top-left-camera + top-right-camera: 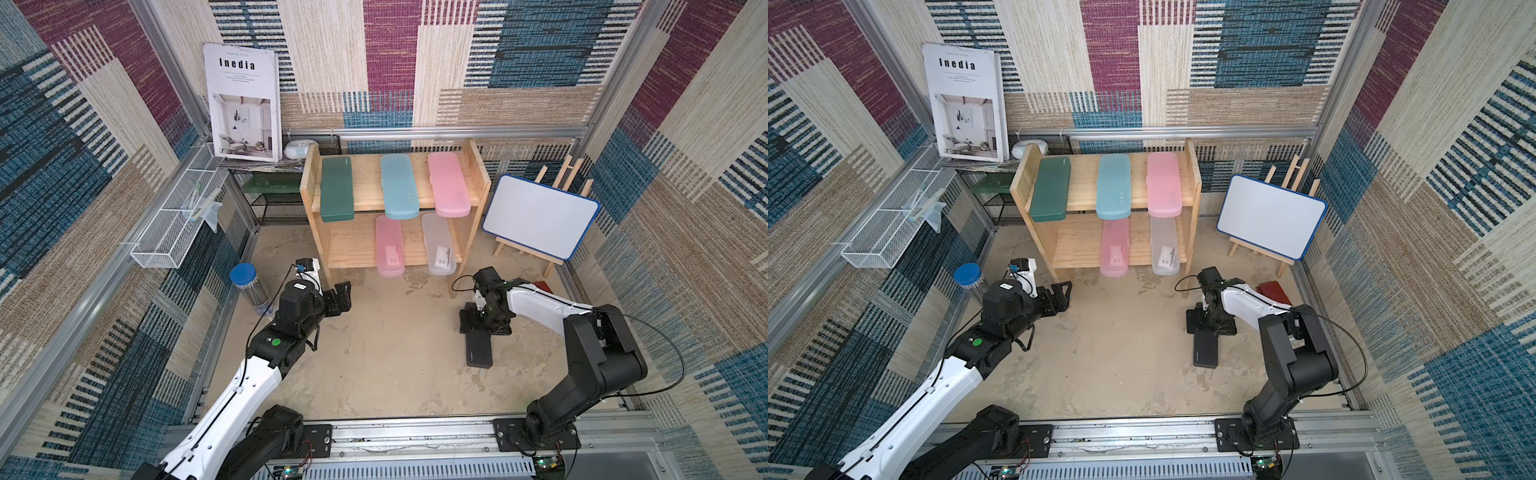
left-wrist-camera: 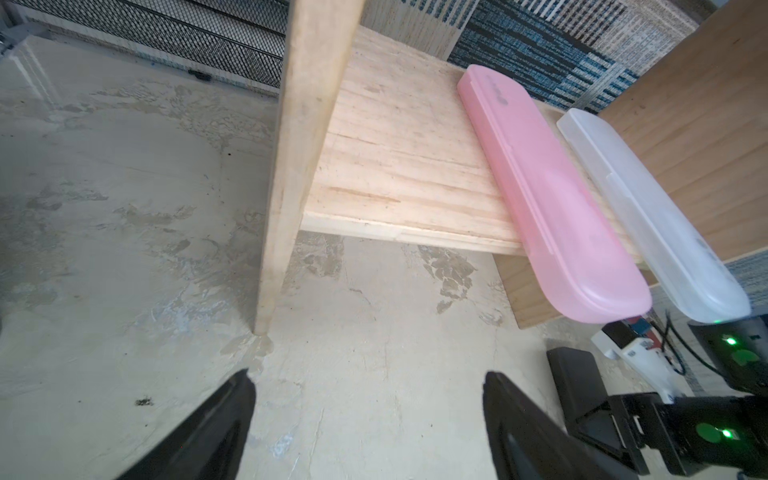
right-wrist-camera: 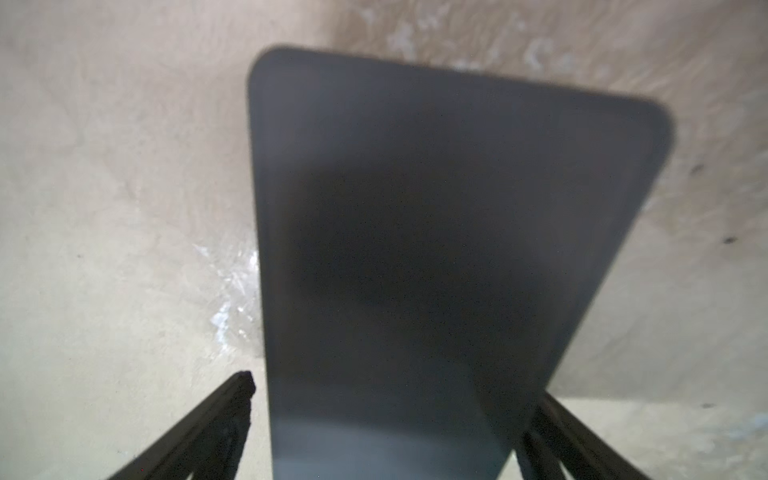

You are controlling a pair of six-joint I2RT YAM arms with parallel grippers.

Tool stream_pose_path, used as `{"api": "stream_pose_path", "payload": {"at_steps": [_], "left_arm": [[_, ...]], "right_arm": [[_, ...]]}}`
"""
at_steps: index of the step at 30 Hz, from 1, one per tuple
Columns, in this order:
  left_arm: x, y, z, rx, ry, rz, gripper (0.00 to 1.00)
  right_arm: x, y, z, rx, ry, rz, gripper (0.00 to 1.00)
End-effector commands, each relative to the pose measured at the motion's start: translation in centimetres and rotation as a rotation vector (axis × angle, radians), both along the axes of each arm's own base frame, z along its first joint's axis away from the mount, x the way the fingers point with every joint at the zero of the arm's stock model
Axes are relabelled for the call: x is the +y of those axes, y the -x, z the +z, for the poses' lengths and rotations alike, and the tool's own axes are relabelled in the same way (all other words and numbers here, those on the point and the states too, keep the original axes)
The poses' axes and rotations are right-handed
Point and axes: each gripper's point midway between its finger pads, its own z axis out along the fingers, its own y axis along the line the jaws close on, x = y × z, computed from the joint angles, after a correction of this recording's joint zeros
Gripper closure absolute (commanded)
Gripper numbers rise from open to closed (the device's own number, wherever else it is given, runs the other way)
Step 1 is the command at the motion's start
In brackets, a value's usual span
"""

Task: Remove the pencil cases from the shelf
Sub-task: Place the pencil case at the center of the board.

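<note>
Step in hand: set-down of one case. Black flat plastic pencil case [image 1: 479, 352] lies on tabletop [image 1: 395, 374], right of centre, off the light wooden two-tier shelf [image 1: 368, 183]. Right end effector [image 3: 395, 384] points down, fingers spread astride it, gap visible on one side. Left end effector [image 2: 369, 376] spread, empty, raised, near shelf's left leg. Next, likely: left reaches for the long pink plastic case [image 2: 552, 216] on lower board; five on shelf
</note>
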Motion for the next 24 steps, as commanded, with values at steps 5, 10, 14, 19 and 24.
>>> {"api": "stream_pose_path", "payload": {"at_steps": [5, 10, 14, 19, 24], "left_arm": [[-5.0, -0.4, 0.1, 0.056, 0.295, -0.168, 0.09], [-7.5, -0.9, 1.9, 0.047, 0.469, -0.254, 0.07], [-8.4, -1.1, 4.2, 0.003, 0.556, -0.301, 0.04], [-9.5, -1.6, 5.1, 0.027, 0.636, -0.342, 0.03], [-10.5, -2.6, 3.6, 0.09, 0.695, -0.352, 0.03]], "right_arm": [[-2.0, -3.6, 7.4, -0.293, 0.085, -0.033, 0.01], [-1.6, -4.5, 12.5, -0.523, -0.011, -0.053, 0.01], [-1.7, -4.4, 14.0, -0.529, -0.01, -0.063, 0.01], [-2.1, -4.5, 14.9, -0.553, 0.007, -0.066, 0.01], [-1.8, -4.8, 15.5, -0.566, -0.004, -0.059, 0.01]]}}
